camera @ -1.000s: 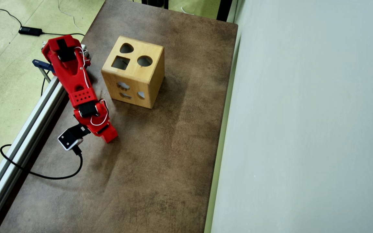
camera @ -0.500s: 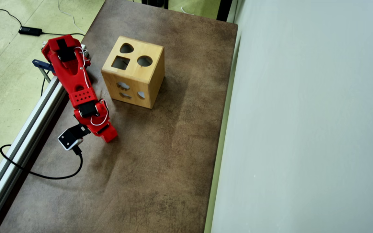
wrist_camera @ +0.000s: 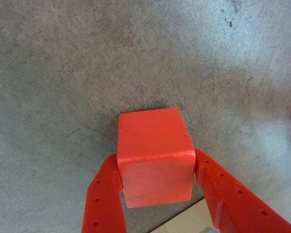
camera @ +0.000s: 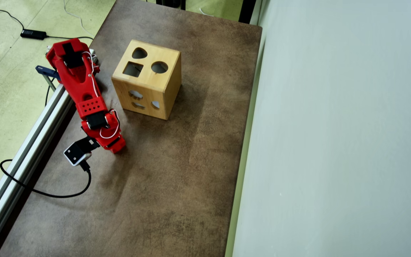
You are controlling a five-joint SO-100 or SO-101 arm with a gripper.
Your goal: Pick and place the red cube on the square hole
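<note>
Wrist view: the red cube [wrist_camera: 154, 158] sits between the jaws, both fingers touching its sides, so the gripper [wrist_camera: 157, 170] is clamped on it over the worktop [wrist_camera: 63, 73].

Overhead view: the arm hides the cube; the square hole [camera: 133, 69] lies up-right of the gripper [camera: 114, 146], atop the wooden box [camera: 162, 80].

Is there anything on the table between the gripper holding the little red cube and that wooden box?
No. In the overhead view, only bare brown table separates the gripper from the wooden box.
</note>
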